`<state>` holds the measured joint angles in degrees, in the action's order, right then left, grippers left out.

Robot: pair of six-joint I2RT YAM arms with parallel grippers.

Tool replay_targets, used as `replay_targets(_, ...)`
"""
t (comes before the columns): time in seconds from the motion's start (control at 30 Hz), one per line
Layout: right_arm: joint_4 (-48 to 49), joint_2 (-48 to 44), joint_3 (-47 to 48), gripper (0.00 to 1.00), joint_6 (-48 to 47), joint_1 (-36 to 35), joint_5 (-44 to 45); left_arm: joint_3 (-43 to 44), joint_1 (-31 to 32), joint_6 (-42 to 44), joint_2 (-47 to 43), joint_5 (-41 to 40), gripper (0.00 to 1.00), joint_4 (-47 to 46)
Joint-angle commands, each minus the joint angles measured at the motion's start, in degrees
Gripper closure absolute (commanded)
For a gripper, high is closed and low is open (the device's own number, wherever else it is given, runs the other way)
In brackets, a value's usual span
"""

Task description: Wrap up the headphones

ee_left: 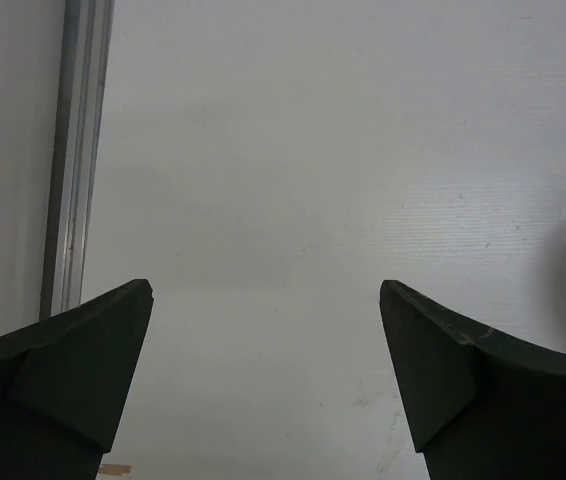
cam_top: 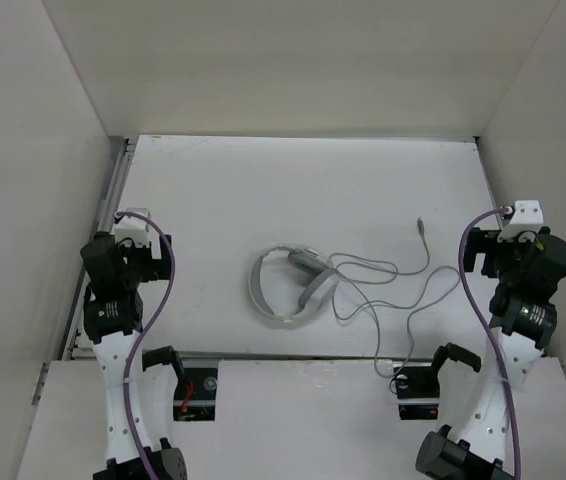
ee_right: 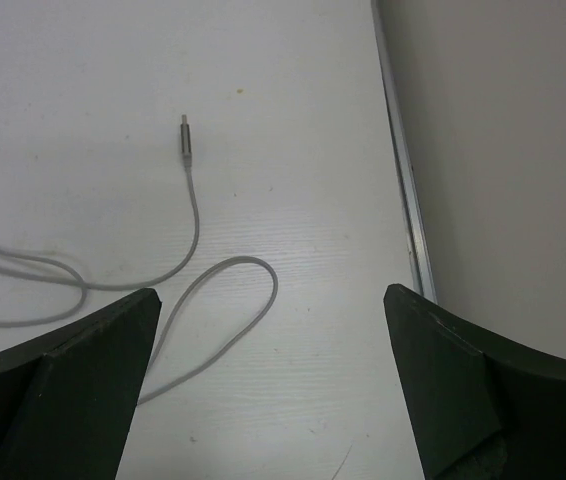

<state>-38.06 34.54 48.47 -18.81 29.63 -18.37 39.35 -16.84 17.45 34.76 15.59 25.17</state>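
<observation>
Passing behind the right jaws, the headphones' cord [ee_right: 196, 215] vanishes.

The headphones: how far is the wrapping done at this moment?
Nothing looks done: the headphones lie on the table, their cord sprawled loose, plug free. Nothing is in hand: left gripper and right gripper are open, empty. All the wrapping is left.

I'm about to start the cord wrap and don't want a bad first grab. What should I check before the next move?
1. Left fingers open and empty: ok.
2. Right fingers open and empty: ok.
3. Headphones lying free, no fingers on them: ok.
4. Plug visible in the right wrist view, ahead of the fingers: ok.
5. Cord free of knots: cannot tell; its loops cross.
</observation>
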Motion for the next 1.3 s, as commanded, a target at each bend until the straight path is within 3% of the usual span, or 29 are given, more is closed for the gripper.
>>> replay_targets(0.0, 4.5, 0.0, 0.7, 0.0, 1.8, 1.1, 0.5, 0.0, 0.8, -1.1, -1.0, -0.4, 0.0, -0.5)
replay_targets(0.13, 5.5, -1.3, -0.2, 0.0, 1.4, 0.6, -0.5, -0.6, 1.3, -2.0, -1.8, -0.4, 0.0, -0.4)
replay_targets(0.27, 13.6, -4.0, -3.5, 0.0, 1.8, 1.4, 0.9, -0.9, 2.6, -2.9, -2.6, 0.9, 0.0, -0.6)
replay_targets(0.43, 18.3, -2.0, -3.6, 0.0, 4.8, 0.0, -0.2, -1.4, 9.0, -5.7, -0.1, 8.2, 0.0, -2.0)
replay_targets(0.7, 29.2, -0.8, -10.3, 0.0, 5.2, -16.4, 0.0, -1.6, 20.6, -8.7, 10.8, 9.5, 0.0, -5.1)
replay_targets(0.83, 30.1, -1.1, -11.4, 0.0, 5.5, -26.5, 3.3, -2.3, 26.0, -10.5, 15.6, 9.6, 0.0, -7.2)
replay_targets(1.13, 31.7, -0.3, -15.3, 0.0, 8.9, -29.1, 0.3, 0.4, 39.4, -15.7, 22.5, 7.6, 0.0, -9.5)
replay_targets(1.27, 33.9, -1.1, -17.3, 0.0, 11.3, -30.4, -2.1, 0.1, 42.1, -17.4, 27.9, 4.3, 0.02, -13.1)
